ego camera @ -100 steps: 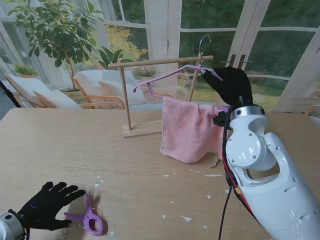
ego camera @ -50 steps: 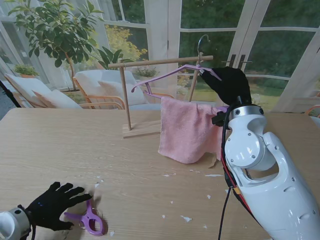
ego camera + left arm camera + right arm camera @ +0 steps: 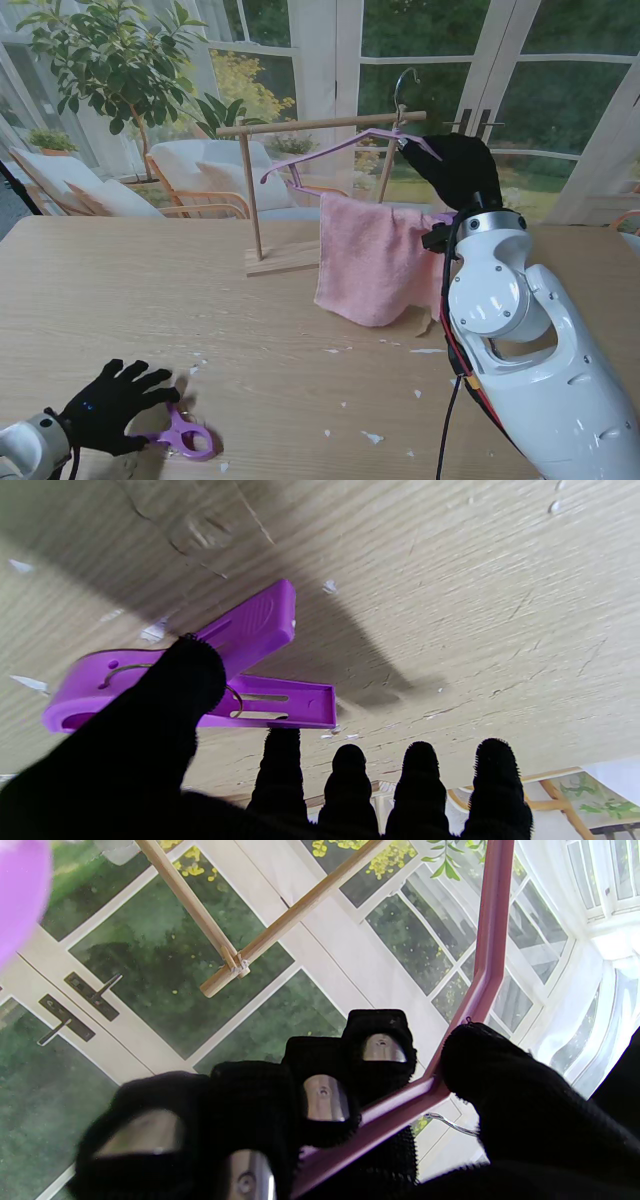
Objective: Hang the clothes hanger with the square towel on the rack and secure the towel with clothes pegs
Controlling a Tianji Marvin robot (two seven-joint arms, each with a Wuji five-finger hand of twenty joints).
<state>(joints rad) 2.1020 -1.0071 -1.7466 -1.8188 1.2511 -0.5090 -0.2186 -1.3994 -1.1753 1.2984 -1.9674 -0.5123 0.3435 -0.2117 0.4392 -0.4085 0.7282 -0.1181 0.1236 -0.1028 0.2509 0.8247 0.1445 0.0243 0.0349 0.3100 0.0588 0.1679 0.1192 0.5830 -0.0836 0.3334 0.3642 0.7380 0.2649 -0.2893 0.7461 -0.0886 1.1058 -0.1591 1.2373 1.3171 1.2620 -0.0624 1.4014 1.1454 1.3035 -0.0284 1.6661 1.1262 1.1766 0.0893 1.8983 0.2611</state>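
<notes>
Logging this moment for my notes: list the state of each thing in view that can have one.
Clothes hanger: hook not yet over the rack's bar, tilted, gripped by the right hand.
Pink towel: draped over the hanger, pegged at its right end.
Purple peg: lying flat on the table, jaws closed.
Left hand: fingers spread, thumb on the peg.
Right hand: shut on the hanger.
Rack: standing upright.

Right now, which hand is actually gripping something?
The right hand, closed round the purple hanger at the rack. The left hand is spread open, its thumb only touching the purple peg.
</notes>
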